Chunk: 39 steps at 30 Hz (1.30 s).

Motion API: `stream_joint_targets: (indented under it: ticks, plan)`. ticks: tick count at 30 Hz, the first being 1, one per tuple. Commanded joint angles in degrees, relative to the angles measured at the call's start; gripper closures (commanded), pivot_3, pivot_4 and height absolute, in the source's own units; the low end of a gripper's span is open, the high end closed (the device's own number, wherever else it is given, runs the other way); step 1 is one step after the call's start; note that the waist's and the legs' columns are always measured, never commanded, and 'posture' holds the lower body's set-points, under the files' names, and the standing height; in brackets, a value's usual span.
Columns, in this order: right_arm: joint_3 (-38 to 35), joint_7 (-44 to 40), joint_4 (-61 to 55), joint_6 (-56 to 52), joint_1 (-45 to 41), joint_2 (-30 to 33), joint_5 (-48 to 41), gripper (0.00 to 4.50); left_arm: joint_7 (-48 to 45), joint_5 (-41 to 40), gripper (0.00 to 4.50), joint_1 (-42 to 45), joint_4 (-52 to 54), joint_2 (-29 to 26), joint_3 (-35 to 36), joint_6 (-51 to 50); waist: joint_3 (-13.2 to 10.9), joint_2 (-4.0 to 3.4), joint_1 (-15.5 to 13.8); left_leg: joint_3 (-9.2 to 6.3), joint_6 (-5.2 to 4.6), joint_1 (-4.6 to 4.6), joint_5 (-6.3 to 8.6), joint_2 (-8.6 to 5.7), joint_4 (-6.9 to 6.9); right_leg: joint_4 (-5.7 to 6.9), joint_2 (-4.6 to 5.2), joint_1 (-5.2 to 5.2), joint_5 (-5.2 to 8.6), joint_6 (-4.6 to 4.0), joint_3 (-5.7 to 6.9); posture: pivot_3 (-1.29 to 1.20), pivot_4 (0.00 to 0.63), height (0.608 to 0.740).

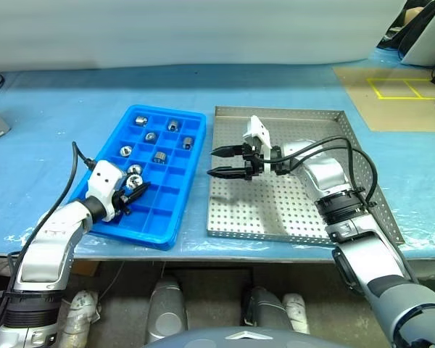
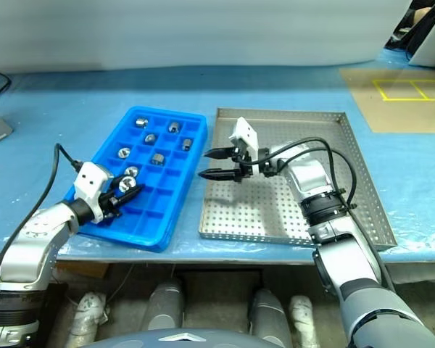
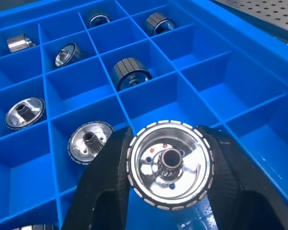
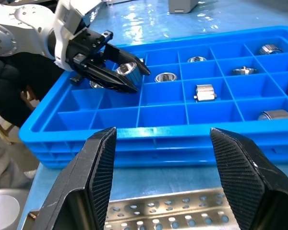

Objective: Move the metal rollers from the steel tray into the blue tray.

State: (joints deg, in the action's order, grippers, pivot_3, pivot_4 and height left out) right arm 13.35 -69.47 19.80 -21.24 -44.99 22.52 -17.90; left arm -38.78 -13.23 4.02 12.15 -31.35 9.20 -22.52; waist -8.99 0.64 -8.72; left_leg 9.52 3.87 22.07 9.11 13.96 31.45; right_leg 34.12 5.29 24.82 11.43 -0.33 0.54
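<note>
Left hand (image 1: 133, 193) inside blue tray (image 1: 191, 190) rim

Looks like a workshop or factory bench: long table under crinkled blue plastic sheeting (image 1: 72, 101), bright blue gridded plastic parts tray (image 1: 175, 217) just beside a shiny perforated steel tray (image 1: 275, 217), yellow-taped brown board (image 1: 391, 98) beyond that steel tray.

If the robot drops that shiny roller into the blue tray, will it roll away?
Probably not far. The roller in the left gripper is round, so it could roll, but the blue tray has walled squares that would likely stop it. It looks solid metal and polished, so probably heavy for its size and slippery.
</note>
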Motion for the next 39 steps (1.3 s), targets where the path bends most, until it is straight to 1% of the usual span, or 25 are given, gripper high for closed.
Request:
stream_joint_targets:
  ticks: [1, 2, 4, 5, 9, 15, 18, 19, 22, 24, 26, 28, 31, 34, 36, 39]
  plan:
    - [-1.4, 0.5, -3.2, 0.6, 1.1, 0.4, -0.1, 1.27, -1.4, -0.5, 2.74, 0.5, 0.1, 0.2, -2.4, 1.3, 0.0, 0.00, 0.0, 0.00, 0.01, -0.02, 0.00, 0.00, 0.00, 0.05, 0.00, 0.01, 0.00, 0.00, 0.00, 0.23, 0.150, 0.740]
    - [-1.5, 0.7, -3.6, 0.4, 1.4, 0.5, 0.0, 1.27, -1.5, -0.9, 2.74, 1.1, -0.3, 0.5, -2.8, 1.1, 0.0, 0.00, 0.1, 0.00, 0.01, -0.03, -0.01, 0.00, 0.01, 0.08, 0.00, 0.01, 0.00, 0.00, -0.01, 0.22, 0.150, 0.740]
    - [-1.9, 1.3, -4.2, 0.0, 1.7, 0.7, -0.1, 1.27, -2.0, -1.0, 2.01, 2.0, -1.1, 0.5, -3.6, 0.9, 0.0, 0.00, 0.0, 0.00, 0.04, -0.03, -0.02, 0.00, 0.05, 0.20, 0.00, 0.04, 0.00, 0.00, -0.03, 0.22, 0.150, 0.740]
    - [-2.1, 1.6, -4.5, -0.2, 1.8, 0.8, -0.2, 1.27, -2.2, -0.6, 1.79, 2.2, -1.3, 0.1, -3.9, 1.0, 0.0, 0.00, 0.0, -0.02, 0.04, -0.05, -0.02, 0.00, 0.11, 0.31, 0.01, 0.04, 0.01, -0.01, -0.04, 0.20, 0.150, 0.740]
    - [-3.0, 2.4, -5.3, -0.6, 2.5, 1.8, -0.3, 1.27, -2.8, -0.1, 0.48, 3.0, -2.7, -1.2, -4.3, -0.2, 0.0, 0.01, 0.0, -0.03, 0.02, -0.06, -0.02, -0.03, 0.27, 0.43, 0.03, 0.02, 0.02, -0.02, -0.15, 0.19, 0.150, 0.740]
    - [-4.7, 3.9, -7.0, -2.0, 4.0, 2.8, -1.1, 1.27, -2.7, -5.2, 0.48, 8.4, -1.5, -0.3, -1.5, -3.4, 0.0, 0.01, 0.0, -0.07, 0.02, -0.05, -0.02, -0.07, 0.45, 0.56, 0.05, 0.01, 0.02, -0.02, -0.38, 0.16, 0.150, 0.740]
    - [-6.7, 5.1, -6.2, -1.7, 4.3, 4.3, -0.8, 1.27, -3.4, -10.5, 0.48, 12.6, 1.6, 0.7, -0.3, -5.8, 0.0, 0.02, 0.1, -0.07, 0.03, -0.06, -0.03, -0.05, 0.53, 0.62, 0.04, 0.01, 0.02, -0.02, -0.42, 0.15, 0.150, 0.740]
    - [-7.4, 5.9, -5.2, -1.1, 4.1, 4.7, -0.4, 1.27, -3.5, -12.2, 0.48, 13.9, 2.3, 1.2, -0.1, -6.5, 0.0, 0.02, 0.1, -0.07, 0.04, -0.06, -0.03, -0.05, 0.56, 0.63, 0.03, 0.01, 0.02, -0.02, -0.43, 0.15, 0.150, 0.740]
    - [-10.0, 13.2, 4.1, 5.0, 1.2, 4.7, 3.4, 1.27, -3.3, -15.3, 0.48, 18.6, 1.9, 4.5, -1.8, -6.9, 0.0, 0.04, 0.4, -0.07, 0.13, -0.09, -0.09, -0.08, 0.62, 0.64, 0.03, 0.00, 0.02, -0.02, -0.47, 0.13, 0.150, 0.740]
    - [-10.6, 17.3, 10.4, 9.8, -0.7, 4.9, 6.4, 1.27, -3.0, -15.1, 0.48, 20.7, 0.7, 6.7, -4.1, -6.9, 0.0, 0.05, 0.7, -0.06, 0.19, -0.08, -0.12, -0.10, 0.66, 0.66, 0.03, 0.00, 0.02, -0.02, -0.47, 0.12, 0.150, 0.740]
    - [-12.1, 20.4, 15.5, 12.0, -2.6, 4.8, 7.3, 1.27, -3.2, -13.3, 0.48, 22.8, -1.5, 8.8, -7.4, -5.6, 0.0, 0.05, 1.2, -0.05, 0.20, -0.06, -0.13, -0.11, 0.66, 0.65, 0.04, 0.01, 0.02, -0.02, -0.47, 0.11, 0.150, 0.740]
    - [-12.2, 24.1, 20.0, 14.7, -3.9, 5.0, 9.7, 1.27, -2.9, -12.0, 0.48, 24.8, -4.0, 11.0, -9.9, -4.6, 0.0, 0.06, 1.6, -0.05, 0.19, 0.01, -0.12, -0.11, 0.66, 0.62, 0.03, 0.06, 0.02, -0.02, -0.48, 0.09, 0.150, 0.740]
    - [-12.3, 27.7, 24.5, 17.4, -4.5, 5.5, 12.3, 1.27, -3.4, -9.3, 0.48, 26.3, -7.0, 12.8, -13.3, -2.5, 0.0, 0.06, 1.9, -0.05, 0.17, 0.08, -0.12, -0.11, 0.66, 0.62, 0.01, 0.14, 0.02, -0.02, -0.47, 0.08, 0.150, 0.740]
    - [-12.8, 27.4, 25.4, 17.9, -3.9, 6.2, 12.3, 1.27, -4.2, -9.1, 0.48, 26.3, -7.4, 13.6, -14.5, -2.1, 0.0, 0.06, 2.7, -0.05, 0.12, 0.11, -0.09, -0.11, 0.66, 0.62, 0.00, 0.17, 0.01, -0.02, -0.47, 0.06, 0.150, 0.740]
    - [-12.8, 25.1, 23.6, 16.8, -2.2, 7.3, 11.8, 1.27, -4.7, -9.2, 0.48, 25.8, -7.2, 13.4, -14.6, -2.1, 0.0, 0.06, 3.1, -0.05, 0.06, 0.18, -0.06, -0.11, 0.66, 0.62, 0.00, 0.20, 0.01, -0.02, -0.47, 0.06, 0.150, 0.740]
    - [-14.2, 21.4, 17.6, 13.7, 1.6, 9.6, 9.5, 1.27, -5.2, -9.3, 0.48, 25.1, -6.8, 12.7, -14.4, -2.5, 0.0, 0.06, 3.1, -0.05, -0.01, 0.18, -0.05, -0.11, 0.66, 0.62, 0.01, 0.18, 0.01, -0.02, -0.47, 0.05, 0.150, 0.740]
